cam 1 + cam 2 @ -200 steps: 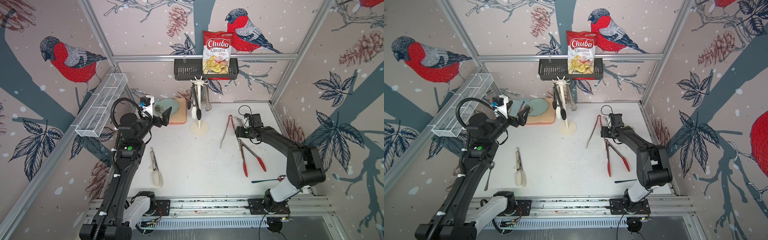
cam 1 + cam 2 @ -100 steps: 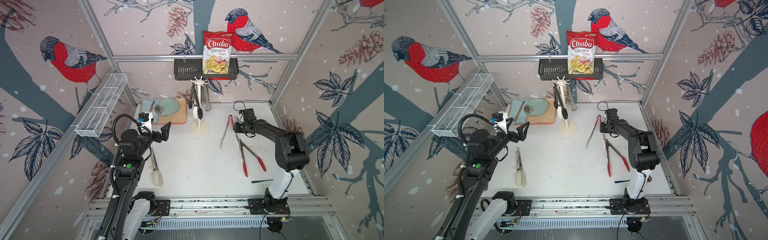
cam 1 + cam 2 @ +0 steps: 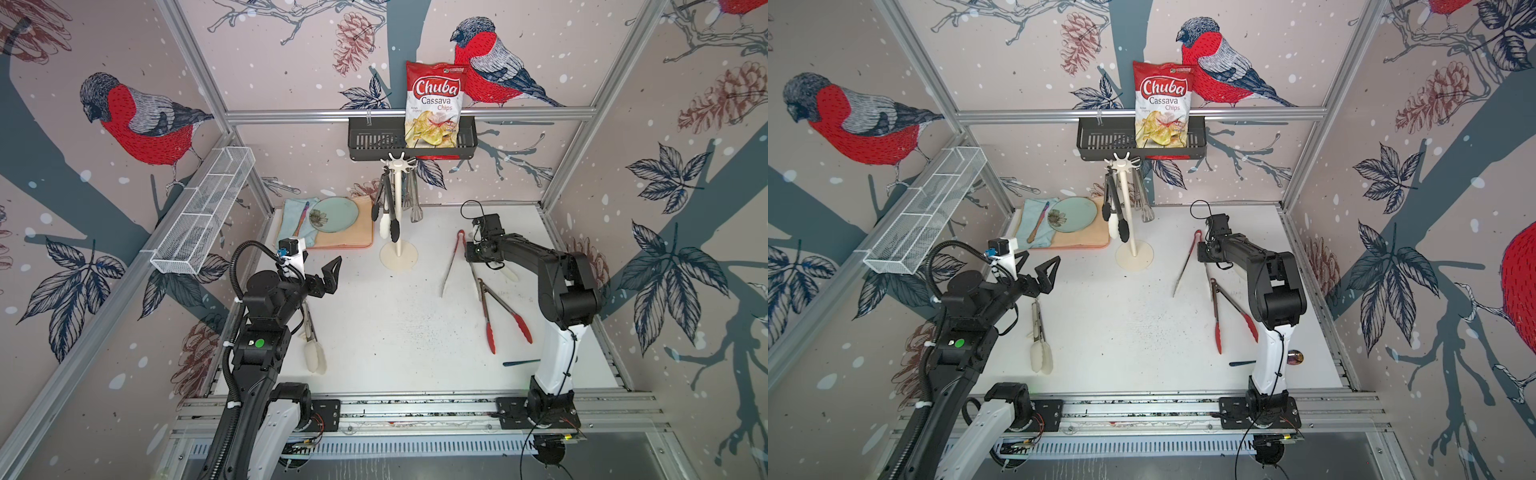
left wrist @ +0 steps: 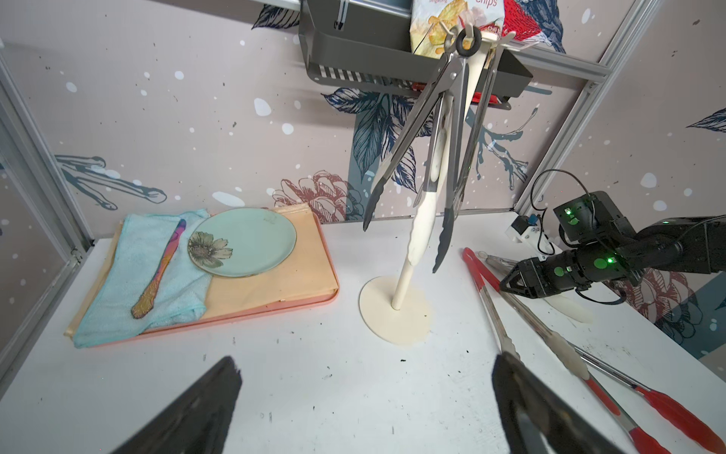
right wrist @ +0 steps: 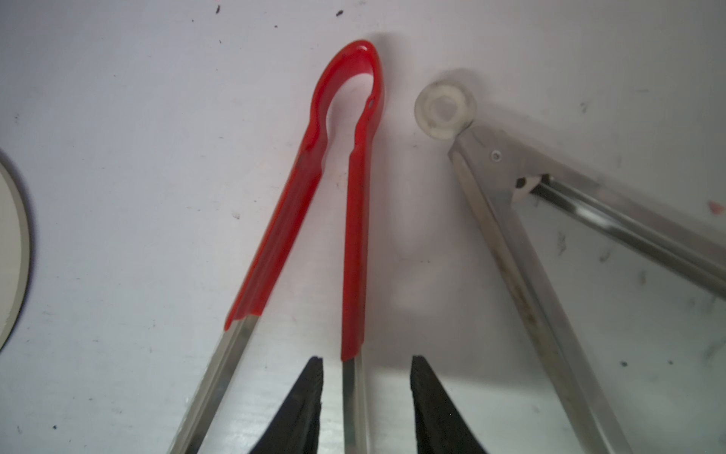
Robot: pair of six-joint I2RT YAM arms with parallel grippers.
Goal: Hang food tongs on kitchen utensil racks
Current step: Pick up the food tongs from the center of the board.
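1. Left gripper (image 4: 367,359) gapes wide, empty.
2. Right gripper (image 5: 365,365), partly open, straddles one arm of the red-handled tongs (image 5: 355,236).
3. The tongs lie flat on the table (image 5: 118,157), near the rack (image 3: 398,187).

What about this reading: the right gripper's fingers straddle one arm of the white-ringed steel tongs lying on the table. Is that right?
Not quite. In the right wrist view the right gripper straddles one arm of the red-handled tongs; the white-ringed tongs lie beside them.

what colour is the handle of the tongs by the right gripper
Red, on the long steel V-shaped tongs; it shows best in the right wrist view.
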